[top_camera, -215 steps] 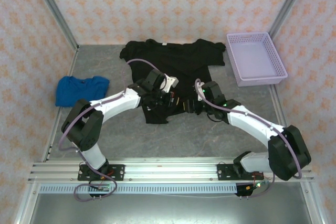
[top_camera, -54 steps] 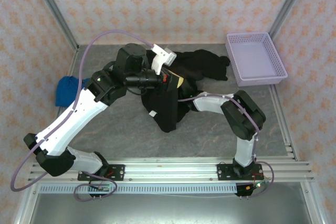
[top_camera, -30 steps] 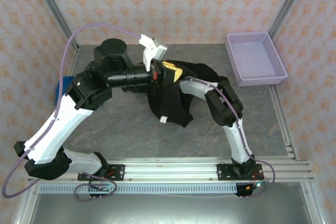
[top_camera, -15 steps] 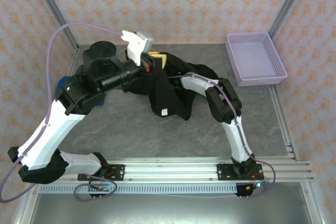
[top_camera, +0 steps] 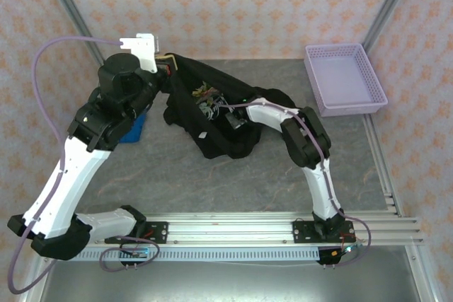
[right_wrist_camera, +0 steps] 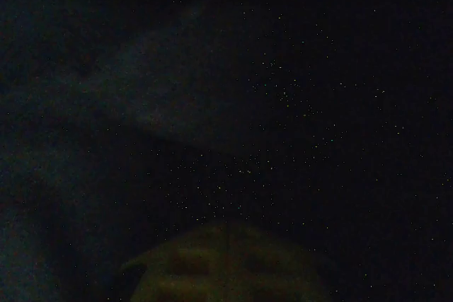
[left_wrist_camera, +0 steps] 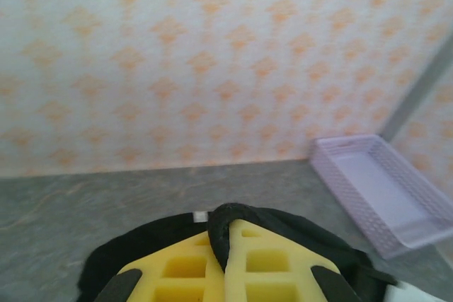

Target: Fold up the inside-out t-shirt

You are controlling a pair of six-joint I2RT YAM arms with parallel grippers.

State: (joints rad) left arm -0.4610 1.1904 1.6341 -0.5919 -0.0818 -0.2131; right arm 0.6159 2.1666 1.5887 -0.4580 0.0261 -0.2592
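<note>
At the left edge of the grey marbled table (top_camera: 212, 182) a bright blue garment (top_camera: 133, 130) lies crumpled, partly behind the raised left arm. If the lifted cloth swings that way it could drag over it. The left gripper (top_camera: 168, 63) is high at the far left, its yellow foam pads (left_wrist_camera: 184, 270) clenched on a narrow fold of the inside-out t-shirt (top_camera: 219, 136). So little cloth shows between them that a hard pull could tear it free, and the whole shirt would drop in a heap. The shirt is black with a colourful print, thin and floppy. It hangs from that pinch as a slack tent and slumps onto the table near the middle, with a small pale tag on its near face. Its opening gapes toward the right, and the right gripper (top_camera: 212, 102) reaches deep inside it. The right wrist view is nearly black, with the fingers faintly showing pressed together, and I cannot tell whether any cloth is caught between them. If they closed on nothing, or on two layers at once, drawing the arm back would bunch the shirt rather than turn it. The cable could also snag in the folds. At the far right stands a rigid lilac plastic basket (top_camera: 345, 79) with a perforated wall, well apart from the shirt.
</note>
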